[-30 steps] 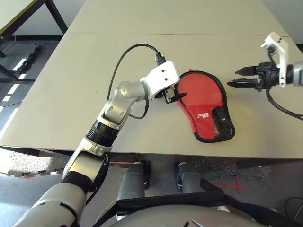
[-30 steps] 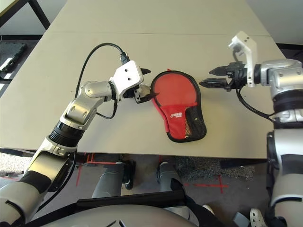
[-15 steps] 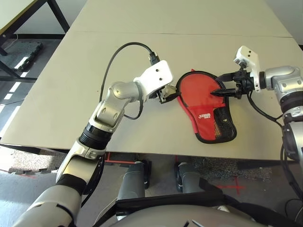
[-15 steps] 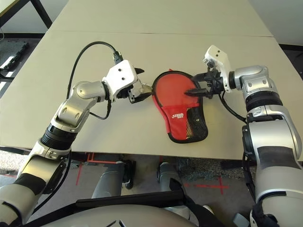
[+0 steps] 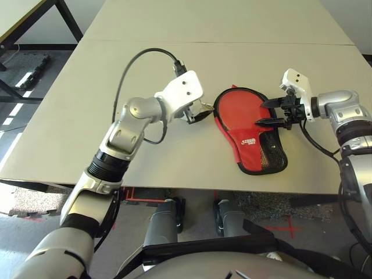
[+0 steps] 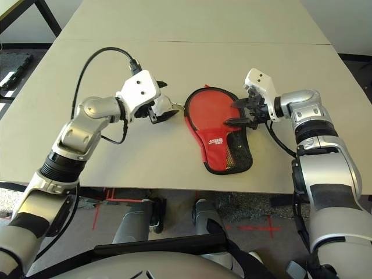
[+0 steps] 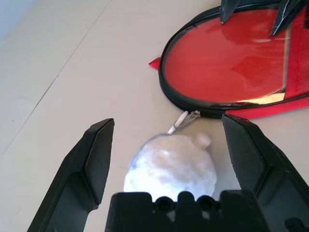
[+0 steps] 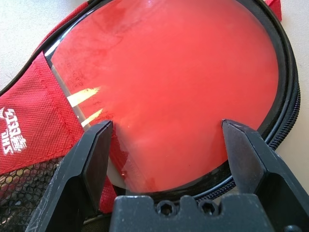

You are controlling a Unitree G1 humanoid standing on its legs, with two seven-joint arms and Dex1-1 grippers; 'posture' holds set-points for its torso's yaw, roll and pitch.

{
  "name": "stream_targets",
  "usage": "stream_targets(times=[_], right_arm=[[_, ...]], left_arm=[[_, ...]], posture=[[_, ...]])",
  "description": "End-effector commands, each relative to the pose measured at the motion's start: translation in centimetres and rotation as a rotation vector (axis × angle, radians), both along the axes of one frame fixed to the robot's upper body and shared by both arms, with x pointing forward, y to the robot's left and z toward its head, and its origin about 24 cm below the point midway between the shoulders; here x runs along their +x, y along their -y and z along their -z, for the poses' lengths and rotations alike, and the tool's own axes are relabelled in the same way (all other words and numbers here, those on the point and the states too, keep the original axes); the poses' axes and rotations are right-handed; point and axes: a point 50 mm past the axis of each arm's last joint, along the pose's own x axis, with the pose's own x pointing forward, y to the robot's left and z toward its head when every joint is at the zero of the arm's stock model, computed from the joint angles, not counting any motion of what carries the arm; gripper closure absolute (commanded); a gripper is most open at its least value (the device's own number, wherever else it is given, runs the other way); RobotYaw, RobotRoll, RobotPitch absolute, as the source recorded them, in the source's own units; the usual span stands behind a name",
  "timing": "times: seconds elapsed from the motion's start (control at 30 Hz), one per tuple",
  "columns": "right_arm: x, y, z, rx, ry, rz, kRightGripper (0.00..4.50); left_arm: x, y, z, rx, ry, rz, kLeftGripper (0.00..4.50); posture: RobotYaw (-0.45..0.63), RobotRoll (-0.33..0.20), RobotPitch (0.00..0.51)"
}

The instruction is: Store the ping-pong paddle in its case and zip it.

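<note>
Case [image 5: 250, 131] flat on table | left claw [image 5: 195, 113] released beside it | right claw [image 5: 267, 113] released above

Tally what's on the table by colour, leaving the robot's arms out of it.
Red: 2, the paddle-shaped red fabric case with black zipper trim and the round red rubber paddle face lying in it.
White: 1, a small fluffy white ball by the case's zipper pull.
Total: 3.
</note>
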Motion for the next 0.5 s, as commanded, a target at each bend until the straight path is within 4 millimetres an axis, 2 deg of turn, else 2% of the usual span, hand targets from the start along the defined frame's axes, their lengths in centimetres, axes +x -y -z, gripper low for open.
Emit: stream_targets(times=[0.03,0.2,0.5], right_arm=[[-0.8,-0.1,2.5,-0.036,-0.092,-0.004,0.04],[-0.9,0.0,2.6,-0.034,-0.089,-0.009,0.04],[-1.1,0.1,2.5,-0.026,-0.081,-0.011,0.04]], left_arm=[[0.3,-1.5,0.1,0.051,-0.032,-0.030,0.00],[0.8,-2.5,1.0,0.093,-0.072,-0.046,0.00],[2.7,-2.5,2.6,0.128,-0.102,-0.088,0.00]], posture=[[0.12,0.000,0.179],[0.11,0.000,0.180],[0.08,0.000,0.185]])
